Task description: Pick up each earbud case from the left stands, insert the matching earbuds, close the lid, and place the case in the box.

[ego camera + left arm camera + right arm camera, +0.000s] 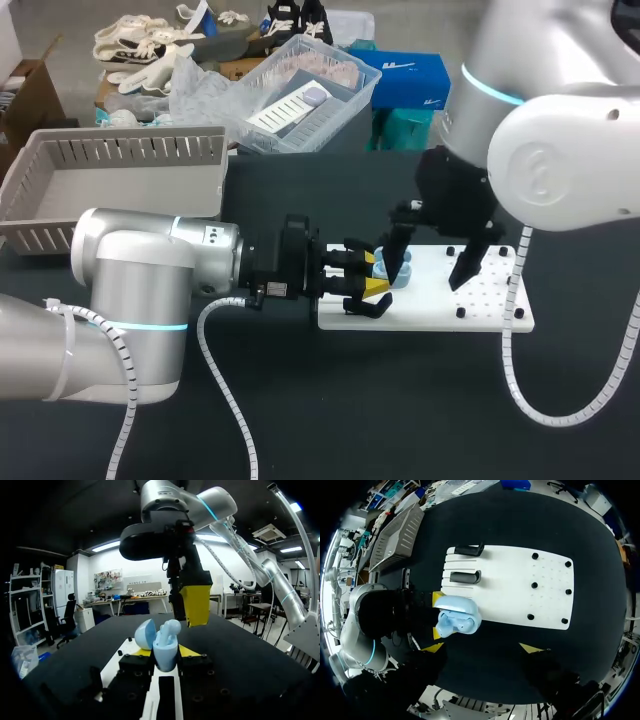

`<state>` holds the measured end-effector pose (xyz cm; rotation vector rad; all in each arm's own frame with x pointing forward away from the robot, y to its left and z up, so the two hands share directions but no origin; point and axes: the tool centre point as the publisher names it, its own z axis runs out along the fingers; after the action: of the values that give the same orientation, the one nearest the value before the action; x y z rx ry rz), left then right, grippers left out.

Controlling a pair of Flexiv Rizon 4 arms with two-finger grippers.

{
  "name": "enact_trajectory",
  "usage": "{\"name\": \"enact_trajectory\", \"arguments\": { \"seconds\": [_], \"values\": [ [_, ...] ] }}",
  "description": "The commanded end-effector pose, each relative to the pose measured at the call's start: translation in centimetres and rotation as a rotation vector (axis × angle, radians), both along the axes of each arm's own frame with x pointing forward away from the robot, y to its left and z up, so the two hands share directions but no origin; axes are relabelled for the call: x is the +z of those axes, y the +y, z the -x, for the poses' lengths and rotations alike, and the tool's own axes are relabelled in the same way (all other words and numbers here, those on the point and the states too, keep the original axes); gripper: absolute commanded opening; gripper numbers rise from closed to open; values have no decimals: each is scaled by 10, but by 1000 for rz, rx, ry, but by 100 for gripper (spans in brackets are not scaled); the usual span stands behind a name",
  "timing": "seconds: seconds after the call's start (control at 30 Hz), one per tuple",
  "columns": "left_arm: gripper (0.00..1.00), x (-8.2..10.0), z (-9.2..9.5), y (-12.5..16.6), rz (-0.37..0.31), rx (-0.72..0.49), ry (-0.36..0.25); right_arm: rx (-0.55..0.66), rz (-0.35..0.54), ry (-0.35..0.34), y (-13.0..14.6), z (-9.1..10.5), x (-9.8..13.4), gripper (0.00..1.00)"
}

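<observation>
Black table (400, 400): on it you see a white pegged board (420, 305) (mid-table) and a grey slatted box (140, 150), far-left corner.

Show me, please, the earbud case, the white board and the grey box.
earbud case (165, 656): left wrist view, its body.
white board (510, 587): right wrist view, bare middle.
grey box (130, 150): head view, slatted wall.

A black table (330, 420) is spreading across the whole scene, running from the near edge to the far one and out to left and right. Its matte top is taking soft, even light.
</observation>
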<state>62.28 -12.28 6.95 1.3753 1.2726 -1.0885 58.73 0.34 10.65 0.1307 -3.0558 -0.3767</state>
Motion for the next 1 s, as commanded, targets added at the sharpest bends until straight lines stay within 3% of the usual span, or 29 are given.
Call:
{"name": "enact_trajectory", "arguments": {
  "seconds": [0.03,0.37,1.0],
  "values": [
    [0,0,1,0,1,6,-3,10,5,9,4,-6,-2,89],
    [0,0,1,0,1,6,-3,41,-15,8,12,-9,3,92],
    [0,0,1,0,1,6,-3,34,-16,14,6,11,8,100]
  ]
}}
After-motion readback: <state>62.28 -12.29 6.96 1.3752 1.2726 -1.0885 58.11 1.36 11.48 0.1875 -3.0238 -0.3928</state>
